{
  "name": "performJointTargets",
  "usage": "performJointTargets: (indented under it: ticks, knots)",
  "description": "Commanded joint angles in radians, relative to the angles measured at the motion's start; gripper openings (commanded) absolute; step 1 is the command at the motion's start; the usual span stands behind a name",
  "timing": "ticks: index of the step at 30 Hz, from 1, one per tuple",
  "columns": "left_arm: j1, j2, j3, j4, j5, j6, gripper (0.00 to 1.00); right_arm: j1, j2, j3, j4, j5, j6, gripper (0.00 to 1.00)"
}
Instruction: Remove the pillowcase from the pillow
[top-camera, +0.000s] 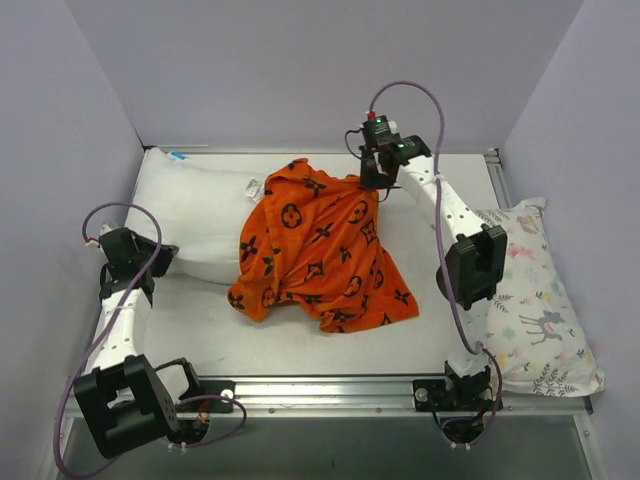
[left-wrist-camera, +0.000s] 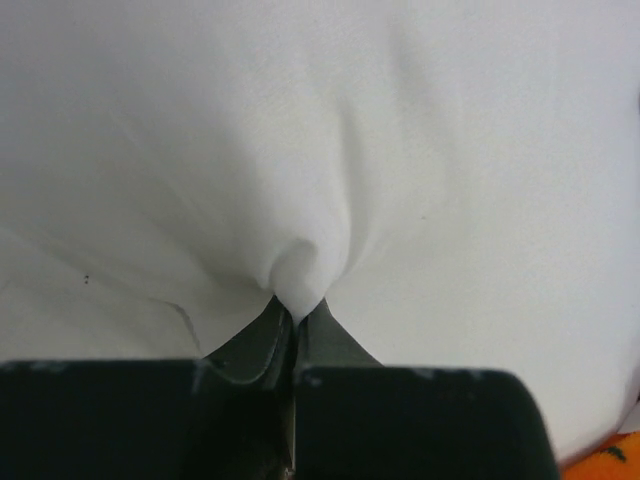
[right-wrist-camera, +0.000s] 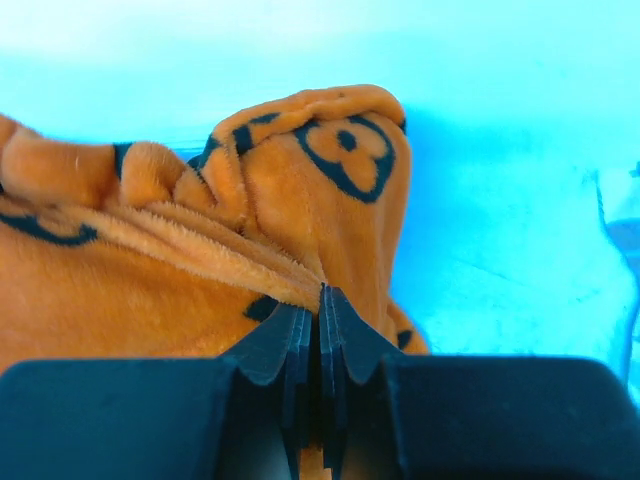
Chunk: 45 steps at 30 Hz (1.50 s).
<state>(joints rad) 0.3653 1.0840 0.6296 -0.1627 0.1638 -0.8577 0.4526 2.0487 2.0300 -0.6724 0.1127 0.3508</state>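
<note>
The pillow is seen lying on the left rear part of the desk, with its long side running from the back left corner toward the middle. The pillowcase is spread in a crumpled heap at the centre of the desk. Its left edge is laid over the pillow's right end; whether that end is still inside the cloth cannot be told. A small white tag is seen at the cloth's far left edge.

The left tool is pressed against the near left side of the pillow. In the left wrist view the left tool is shown closed, with a small pinch of the pillow's white fabric clamped between the fingers and puckered above them.

The right tool is placed at the rear right corner of the pillowcase. In the right wrist view the right tool is shown closed on a fold of the pillowcase, which is bunched up to the left of and above the fingertips.

An animal-print pillow is laid along the desk's right edge, well apart from the orange cloth.
</note>
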Motion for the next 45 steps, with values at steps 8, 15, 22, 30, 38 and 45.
performJointTargets:
  ticks: [8, 15, 22, 30, 38, 45]
  knots:
    - [0.109, -0.038, -0.015, -0.123, -0.056, 0.074, 0.00, -0.339, -0.260, -0.065, -0.041, 0.013, 0.092, 0.00]
    - [0.104, -0.042, 0.039, -0.086, 0.043, 0.094, 0.00, -0.234, -0.311, -0.103, -0.006, -0.158, 0.030, 0.00]
    - [0.023, -0.012, 0.202, -0.136, 0.086, 0.175, 0.05, 0.026, -0.408, -0.276, 0.029, 0.072, -0.044, 0.91]
    - [-0.077, -0.117, 0.232, -0.196, 0.077, 0.224, 0.75, 0.295, -0.789, -0.673, 0.141, 0.179, 0.049, 0.97]
    - [-0.241, -0.338, 0.179, -0.322, -0.045, 0.157, 0.98, 0.806, -0.856, -1.036, 0.382, 0.458, 0.162, 0.99]
    - [-0.596, -0.349, 0.064, -0.271, -0.306, 0.020, 0.97, 0.937, -0.416, -0.833, 0.401, 0.603, 0.125, 1.00]
